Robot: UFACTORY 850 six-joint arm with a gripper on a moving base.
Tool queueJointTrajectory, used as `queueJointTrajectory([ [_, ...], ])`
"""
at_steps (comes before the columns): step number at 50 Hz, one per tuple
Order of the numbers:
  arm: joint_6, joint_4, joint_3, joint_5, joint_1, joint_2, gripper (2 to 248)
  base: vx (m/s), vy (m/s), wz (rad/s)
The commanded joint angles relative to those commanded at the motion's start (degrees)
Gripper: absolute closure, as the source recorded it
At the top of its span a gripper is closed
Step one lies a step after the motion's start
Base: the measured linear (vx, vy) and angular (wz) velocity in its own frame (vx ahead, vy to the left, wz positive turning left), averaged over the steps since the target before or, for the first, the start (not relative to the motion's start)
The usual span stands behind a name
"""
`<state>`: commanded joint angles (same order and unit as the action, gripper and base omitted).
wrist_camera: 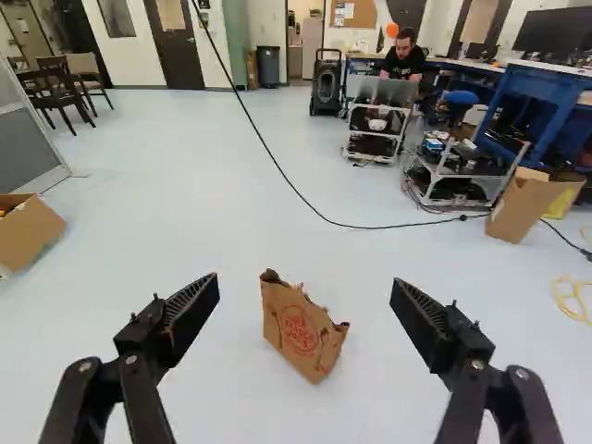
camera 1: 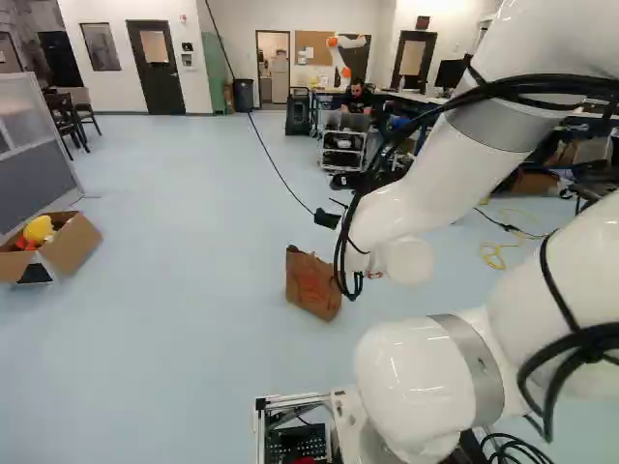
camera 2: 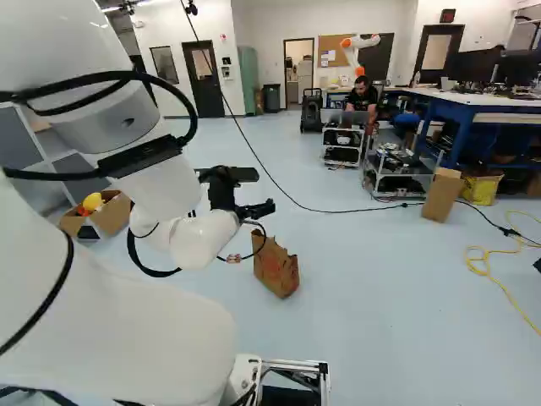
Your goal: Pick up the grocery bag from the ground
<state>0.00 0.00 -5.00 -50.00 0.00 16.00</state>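
Note:
My gripper (camera 2: pixel 264 191) is held out in the air, above and short of the brown paper grocery bag (camera 2: pixel 276 269) as the right base view shows it. The same bag (camera 1: pixel 311 284) stands on the floor beside the arm's wrist in the left base view. In the wrist view my gripper (wrist_camera: pixel 306 281) has its fingers wide apart with nothing gripped. Between and ahead of them, lower down on the floor, the bag (wrist_camera: pixel 299 330) leans somewhat, its top edge ragged and a red print on its side. Neither finger touches it.
An open cardboard box (camera 1: pixel 73 246) with yellow and red things stands at the left. A black cable (camera 2: pixel 292 200) crosses the floor beyond the bag. Carts (wrist_camera: pixel 453 171), a tall carton (camera 2: pixel 442 194), a blue workbench (camera 2: pixel 473 106) and another robot (camera 2: pixel 359 46) are farther off.

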Motion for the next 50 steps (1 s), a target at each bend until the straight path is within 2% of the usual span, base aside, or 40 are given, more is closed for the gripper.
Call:
queueJointTrajectory([
  [12, 0.0, 0.0, 0.0, 0.0, 0.0, 0.0, 3, 0.392, 0.042, 0.162],
  [34, 0.0, 0.0, 0.0, 0.0, 0.0, 0.0, 3, 0.384, 0.005, -0.008],
  [35, 0.0, 0.0, -1.2, 0.0, 0.0, -1.4, 3, 0.286, 0.015, -0.003],
  [50, 0.0, 0.0, -2.8, 0.0, 0.0, -3.3, 3, 0.053, 0.004, -0.011],
])
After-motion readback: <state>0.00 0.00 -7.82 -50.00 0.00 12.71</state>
